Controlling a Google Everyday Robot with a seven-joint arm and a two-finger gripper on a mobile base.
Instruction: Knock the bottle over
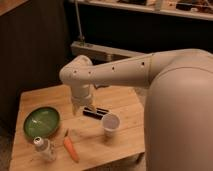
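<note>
Gripper point(79, 107), open or closed I cannot tell, is hanging far from the small clear white-capped bottle point(44, 148), clear of the orange carrot point(71, 149) beside it.

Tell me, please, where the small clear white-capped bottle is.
The bottle sits lower-left in camera view, beside the orange carrot; the gripper hangs over the wooden table.

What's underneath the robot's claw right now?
The gripper hangs above the wooden table, in front of a flat dark object. One end of the object is hidden by the gripper, so I cannot tell what it is. The bottle is well apart.
</note>
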